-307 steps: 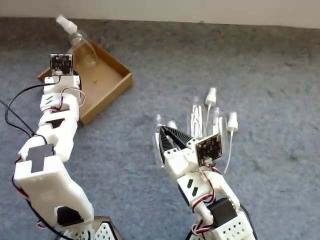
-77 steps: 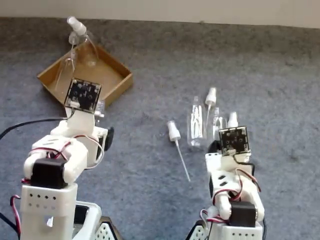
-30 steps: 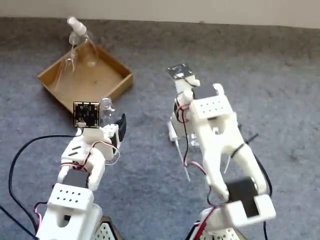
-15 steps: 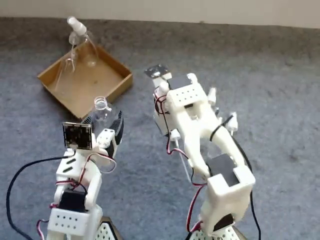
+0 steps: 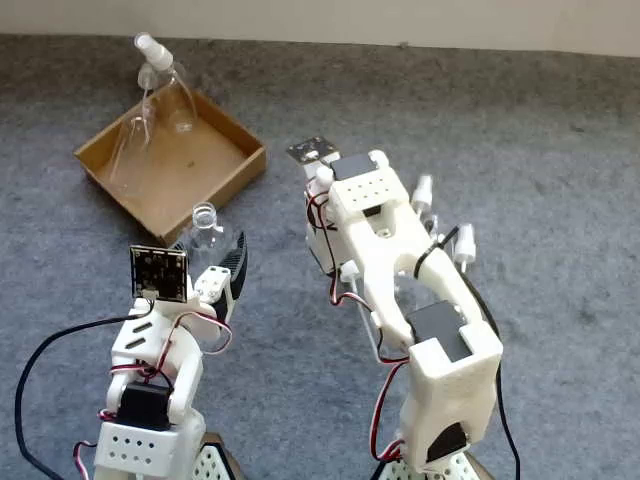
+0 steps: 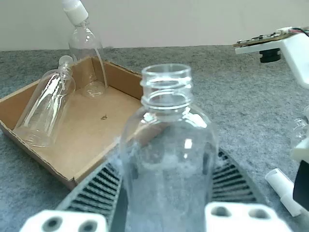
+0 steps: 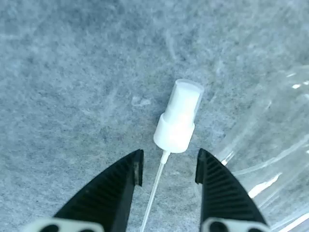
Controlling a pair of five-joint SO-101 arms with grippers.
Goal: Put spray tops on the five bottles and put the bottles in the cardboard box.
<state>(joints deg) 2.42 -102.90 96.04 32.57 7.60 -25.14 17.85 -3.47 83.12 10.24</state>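
On the table [image 5: 540, 120]: grey felt-like covering, with a pale wall [image 5: 400, 18] along the far edge.

Count: 2 arms, 1 cardboard box [image 5: 225, 185], at least 4 bottles, 3 unfitted spray tops.

The box sits far left and holds 2 bottles:
- The capped bottle [image 5: 172, 95] stands in the far corner with a white top on.
- The second bottle [image 5: 125, 155] lies tilted along the left wall. It has no top.

Left jaws are clenched on the open bottle [image 6: 166, 121]. It is upright with a bare neck, just in front of the box's near corner.

Right jaws are released and point down at the table. One tip sits either side of the dip tube of a loose spray top [image 7: 177, 118] lying flat. Can't tell if they touch it. A clear bottle [image 7: 275, 140] lies just beside that top.

The far spray top [image 5: 422, 190] and near spray top [image 5: 463, 243] lie on the table, to the right of the right arm.
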